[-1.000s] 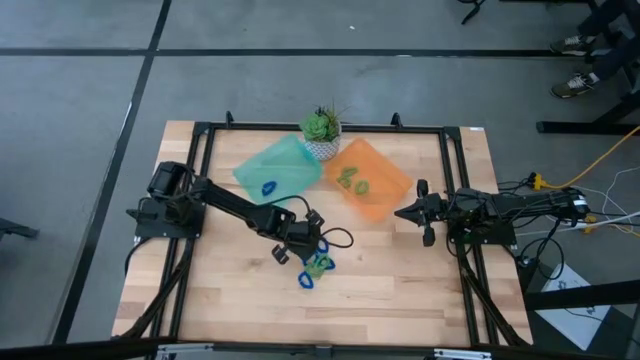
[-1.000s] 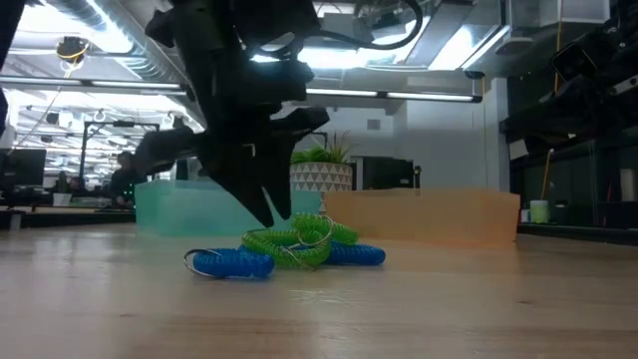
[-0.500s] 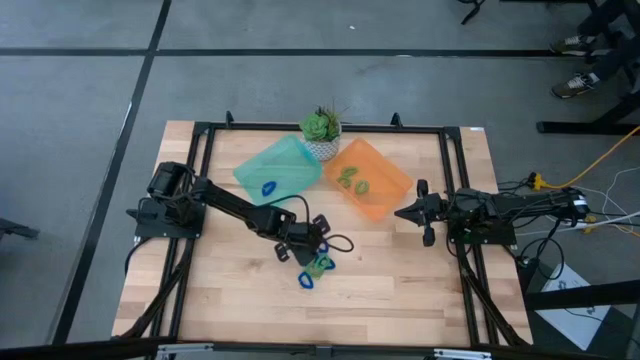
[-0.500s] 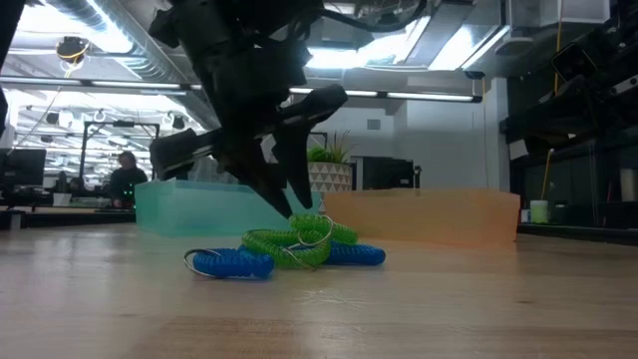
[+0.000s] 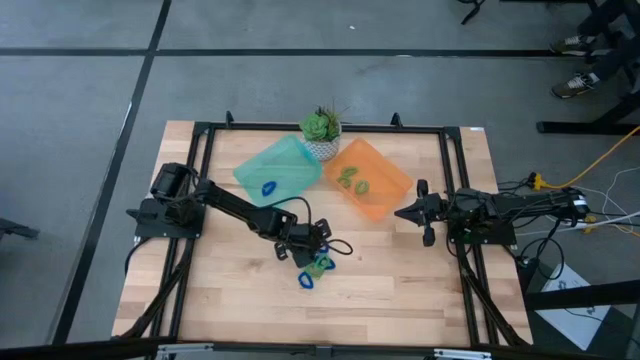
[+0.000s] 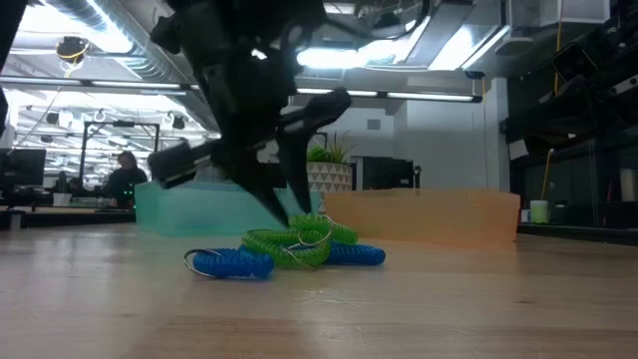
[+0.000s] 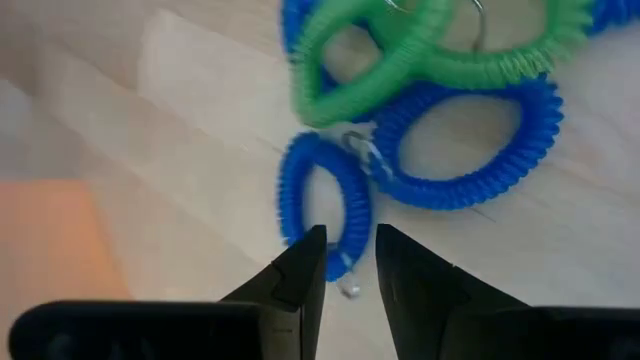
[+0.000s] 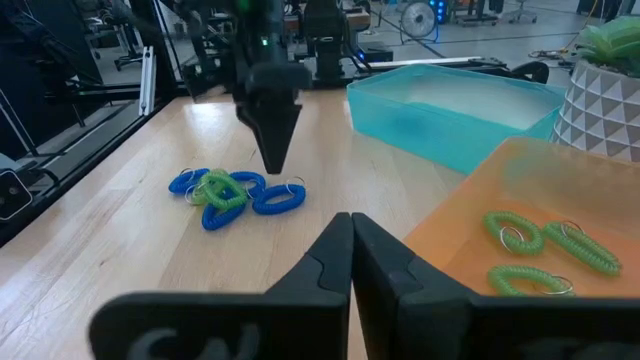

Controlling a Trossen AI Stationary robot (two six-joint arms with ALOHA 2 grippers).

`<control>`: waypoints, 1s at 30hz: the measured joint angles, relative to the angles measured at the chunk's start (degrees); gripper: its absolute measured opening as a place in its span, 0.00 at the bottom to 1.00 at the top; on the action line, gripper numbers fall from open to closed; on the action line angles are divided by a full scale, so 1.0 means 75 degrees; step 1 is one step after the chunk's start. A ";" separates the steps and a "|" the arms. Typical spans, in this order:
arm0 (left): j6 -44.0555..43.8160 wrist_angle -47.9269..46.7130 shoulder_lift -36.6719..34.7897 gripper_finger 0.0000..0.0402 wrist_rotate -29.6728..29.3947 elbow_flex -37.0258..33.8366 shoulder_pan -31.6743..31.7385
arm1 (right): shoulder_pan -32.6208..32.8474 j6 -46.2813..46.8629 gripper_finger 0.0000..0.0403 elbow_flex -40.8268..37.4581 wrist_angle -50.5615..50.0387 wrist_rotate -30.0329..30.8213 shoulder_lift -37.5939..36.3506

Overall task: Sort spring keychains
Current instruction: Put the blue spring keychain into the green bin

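High view: straight down from above, far off, taking in the whole desk and both arms.
Low view: at desk-top height, level across toward the room, close to the spring keychains.
Left wrist view: very near, looking onto the same pile.
Right wrist view: farther back, facing across the desk; shares the pile and the left gripper.

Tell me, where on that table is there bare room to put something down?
The near wood strip below the tangled keychains is bare, as is the patch between that pile and the right gripper. It is crowded around the teal tray, orange tray and plant, and at the left gripper over the pile.
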 joint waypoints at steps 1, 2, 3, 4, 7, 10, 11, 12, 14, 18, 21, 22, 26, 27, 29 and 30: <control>0.0084 0.0037 0.0106 0.21 -0.0017 0.0000 0.0000 | 0.0000 0.0002 0.02 0.0000 0.0000 0.0000 -0.0001; 0.0203 0.0100 0.0213 0.21 -0.0115 0.0000 -0.0002 | 0.0000 0.0000 0.02 0.0000 0.0000 0.0000 0.0001; 0.0319 0.0105 0.0312 0.21 -0.0289 -0.0002 -0.0007 | 0.0001 0.0002 0.02 0.0000 0.0000 0.0000 0.0001; 0.0409 0.0165 0.0383 0.21 -0.0423 -0.0005 -0.0014 | 0.0002 0.0000 0.02 0.0000 0.0000 -0.0002 -0.0001; 0.0620 0.0371 0.0531 0.21 -0.0649 0.0053 -0.0023 | 0.0003 0.0000 0.02 0.0000 -0.0003 -0.0003 -0.0002; 0.0845 0.0326 0.0620 0.21 -0.0570 0.0162 -0.0020 | 0.0001 0.0002 0.02 0.0000 -0.0003 -0.0002 0.0001; 0.0906 0.0312 0.0631 0.21 -0.0550 0.0195 -0.0018 | 0.0002 0.0001 0.02 0.0000 -0.0002 -0.0006 -0.0002; 0.0948 0.0310 0.0643 0.21 -0.0513 0.0227 -0.0015 | 0.0001 0.0002 0.02 0.0000 -0.0003 -0.0002 0.0000; 0.0981 0.0315 0.0661 0.21 -0.0365 0.0286 -0.0007 | 0.0000 0.0003 0.02 0.0000 -0.0003 -0.0003 -0.0002; 0.0979 0.0384 0.0673 0.21 0.0085 0.0323 0.0073 | 0.0002 0.0000 0.02 0.0000 -0.0002 -0.0001 0.0001; 0.0682 0.0389 0.0673 0.21 0.0498 0.0329 0.0136 | 0.0001 0.0000 0.02 0.0000 -0.0003 0.0000 -0.0001; 0.0515 0.0387 0.0673 0.21 0.0604 0.0329 0.0152 | 0.0001 0.0000 0.02 0.0000 -0.0003 0.0000 0.0001; -0.0254 0.0325 0.0670 0.20 0.0784 0.0334 0.0252 | 0.0000 0.0002 0.02 0.0000 -0.0002 0.0000 0.0001; -0.0478 0.0296 0.0670 0.20 0.0835 0.0335 0.0290 | 0.0003 0.0001 0.02 0.0000 -0.0002 -0.0001 -0.0001; -0.0985 0.0196 0.0670 0.19 0.1028 0.0338 0.0380 | 0.0002 0.0001 0.02 0.0000 -0.0001 0.0000 0.0001; -0.1246 0.0146 0.0664 0.19 0.1132 0.0338 0.0423 | 0.0001 0.0000 0.02 0.0000 -0.0002 0.0000 0.0000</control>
